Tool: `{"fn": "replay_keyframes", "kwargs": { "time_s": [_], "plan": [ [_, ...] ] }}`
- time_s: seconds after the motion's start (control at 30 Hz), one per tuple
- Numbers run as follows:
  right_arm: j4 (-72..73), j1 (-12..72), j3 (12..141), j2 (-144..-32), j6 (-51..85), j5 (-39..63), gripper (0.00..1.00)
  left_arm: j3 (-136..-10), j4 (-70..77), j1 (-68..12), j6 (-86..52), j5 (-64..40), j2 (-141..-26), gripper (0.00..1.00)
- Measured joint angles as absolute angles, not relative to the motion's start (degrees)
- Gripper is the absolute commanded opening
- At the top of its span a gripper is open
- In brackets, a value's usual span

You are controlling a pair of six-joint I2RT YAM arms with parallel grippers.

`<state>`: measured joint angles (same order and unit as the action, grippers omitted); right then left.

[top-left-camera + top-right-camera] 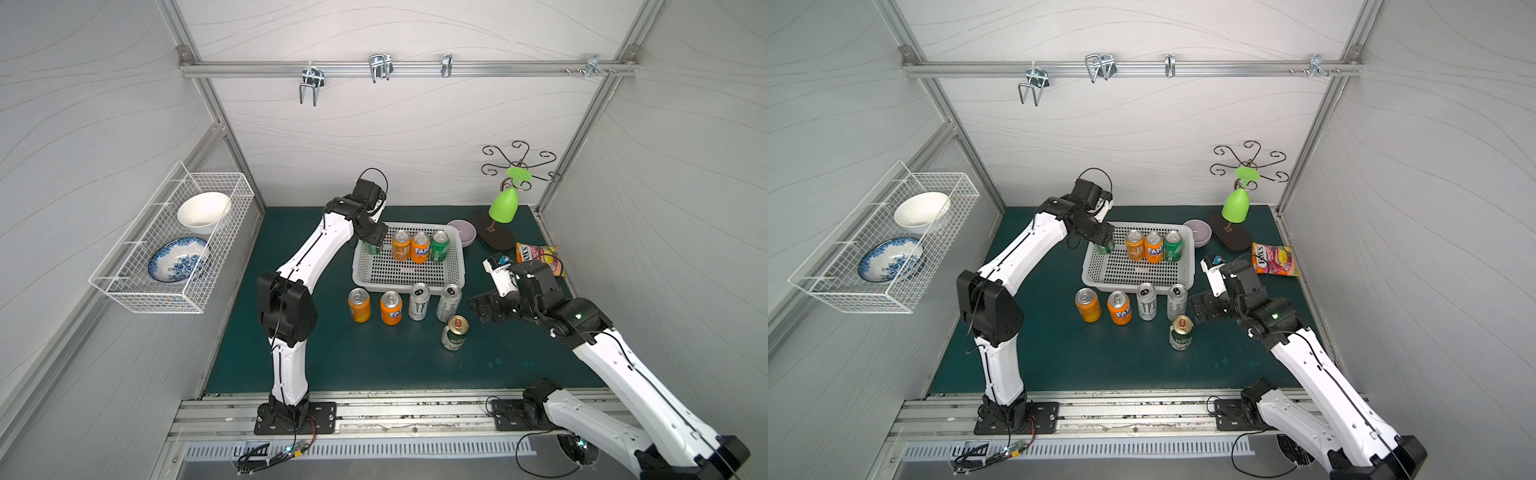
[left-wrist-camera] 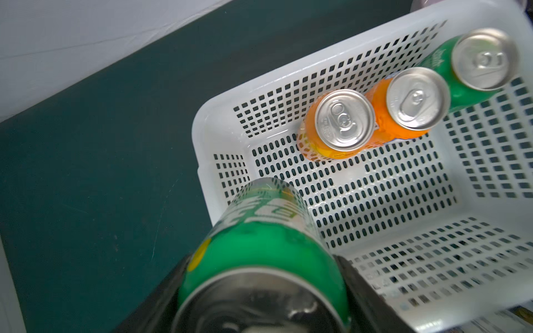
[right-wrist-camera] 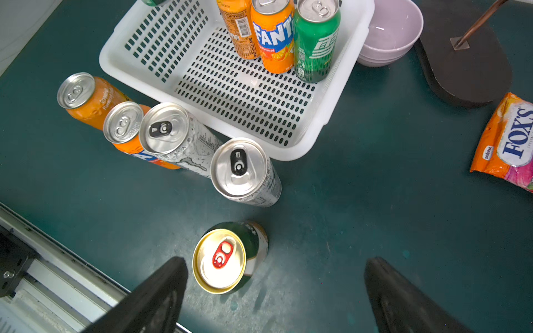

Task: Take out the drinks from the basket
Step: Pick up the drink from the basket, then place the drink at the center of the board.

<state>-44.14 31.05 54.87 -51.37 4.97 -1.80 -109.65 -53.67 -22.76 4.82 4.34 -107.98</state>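
The white perforated basket [image 1: 409,286] [image 1: 1133,286] sits mid-mat. My left gripper [image 1: 372,240] is shut on a bright green can [image 1: 371,249] [image 2: 265,253] at the basket's far left corner. Black fingers [image 2: 360,288] press both of the can's sides. Two orange cans [image 1: 401,246] [image 1: 420,248] and a green can [image 1: 439,246] stand upright along the far wall inside. In front of the basket stand two orange cans [image 1: 359,306] [image 1: 391,308], two Monster cans [image 1: 419,302] [image 1: 449,303] and a gold-topped dark green can [image 1: 455,332] [image 3: 227,256]. My right gripper [image 1: 486,309] [image 3: 274,265] hangs open and empty beside that can.
A purple bowl [image 1: 466,232] touches the basket's far right corner. A dark stand base [image 1: 496,237] with a hanging green cup [image 1: 503,205] is to the right of it. The Fox's candy bag [image 1: 540,257] lies at the right. A wire rack [image 1: 137,291] with bowls hangs on the left wall.
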Motion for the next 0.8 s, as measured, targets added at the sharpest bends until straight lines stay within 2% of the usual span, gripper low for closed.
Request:
{"fn": "replay_keyframes", "kwargs": {
  "time_s": [0.37,0.8],
  "plan": [
    [-39.94,29.89,55.55,-56.36,4.86,-0.95,0.99,-95.22,-55.07,-23.33,-0.75,6.13,-88.66,0.59],
    [-35.07,28.67,62.33,-66.08,2.83,0.08,0.99,-75.68,-61.54,-27.16,-8.47,8.54,-66.48,0.58]
  ]
}}
